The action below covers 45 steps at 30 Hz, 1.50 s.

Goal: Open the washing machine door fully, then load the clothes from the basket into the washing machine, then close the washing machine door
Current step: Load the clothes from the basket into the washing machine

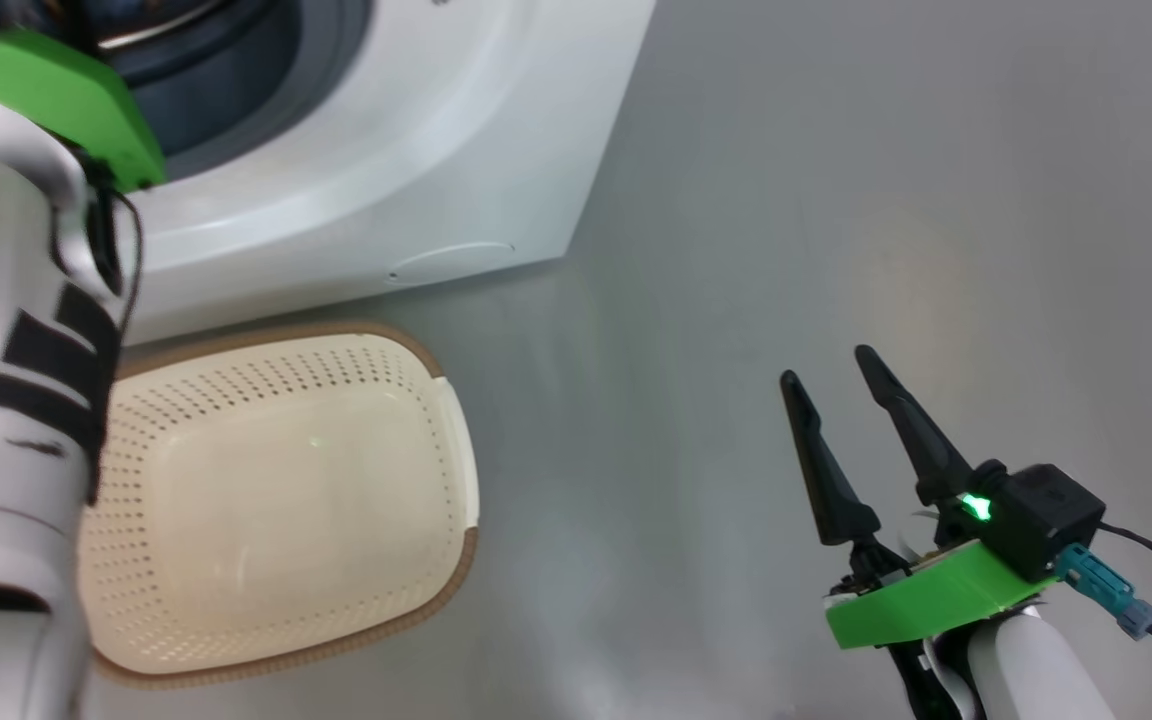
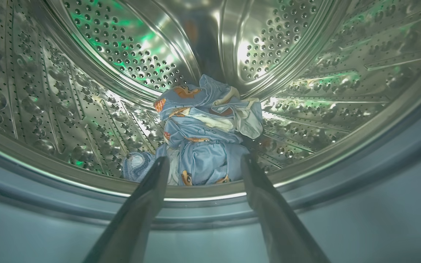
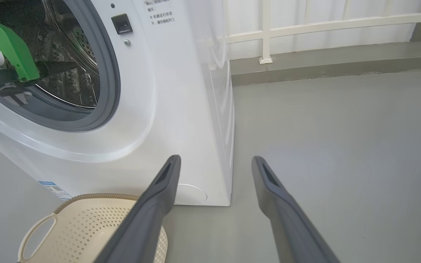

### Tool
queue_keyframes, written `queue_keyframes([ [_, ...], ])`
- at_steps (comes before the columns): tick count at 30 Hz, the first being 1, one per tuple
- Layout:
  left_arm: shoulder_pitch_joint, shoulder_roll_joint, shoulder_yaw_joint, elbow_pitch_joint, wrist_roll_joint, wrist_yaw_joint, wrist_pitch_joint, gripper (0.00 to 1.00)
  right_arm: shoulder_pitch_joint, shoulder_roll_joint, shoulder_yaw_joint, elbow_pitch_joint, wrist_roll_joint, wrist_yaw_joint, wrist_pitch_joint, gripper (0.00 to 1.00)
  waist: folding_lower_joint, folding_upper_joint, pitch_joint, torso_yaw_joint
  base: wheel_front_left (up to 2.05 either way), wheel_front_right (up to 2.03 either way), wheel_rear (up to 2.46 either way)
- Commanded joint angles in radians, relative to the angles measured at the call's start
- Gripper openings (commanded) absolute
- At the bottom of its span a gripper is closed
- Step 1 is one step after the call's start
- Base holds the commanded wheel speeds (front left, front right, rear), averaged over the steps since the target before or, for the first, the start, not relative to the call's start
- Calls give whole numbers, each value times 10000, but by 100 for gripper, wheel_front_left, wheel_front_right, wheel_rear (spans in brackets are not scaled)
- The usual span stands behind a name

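The light blue clothes [image 2: 207, 131] with orange cartoon prints lie bundled on the bottom of the steel drum [image 2: 86, 73]. My left gripper [image 2: 203, 162] is open at the drum's mouth, its fingers either side of the bundle's near end and nothing held between them. The white washing machine [image 1: 416, 150] stands at the head view's top left, its gasket [image 3: 110, 73] around the open mouth. The cream basket [image 1: 276, 500] sits empty on the floor in front of it. My right gripper [image 1: 826, 365] hangs open over the grey floor, to the right of the basket. The door is out of view.
Grey floor [image 1: 836, 200] stretches to the right of the machine. A white railing [image 3: 305, 25] and a low kerb run along the far wall. My pale left forearm [image 1: 6, 400] covers the basket's left side in the head view.
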Motion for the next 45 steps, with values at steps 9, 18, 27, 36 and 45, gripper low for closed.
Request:
queue_keyframes([
  [9, 1675, -101, -49, -1544, -40, -422, -196, 100, 458, -147, -309, -291, -114, 16, -48, 100, 0, 0, -1052, 808, 0, 0, 0],
  [18, 4239, -313, -6, -3770, 120, -541, -199, 100, 895, -334, -649, -309, -116, 16, -48, 100, 0, 0, -1996, 1244, 0, 0, 0],
  [27, 6658, -465, 12, -5707, 377, -434, -200, 100, 1288, -558, -711, -296, -54, 16, -48, 100, 0, 0, -2678, 1382, 0, 0, 0],
  [36, 8720, -519, 308, -7254, 464, -263, -200, 100, 1612, -682, -761, -282, -17, 16, -48, 100, 0, 0, -3146, 1405, 0, 0, 0],
  [45, 10440, -509, 897, -8499, 660, -232, -200, 100, 1916, -863, -778, -237, 26, 16, -48, 100, 0, 0, -3633, 1392, 0, 0, 0],
])
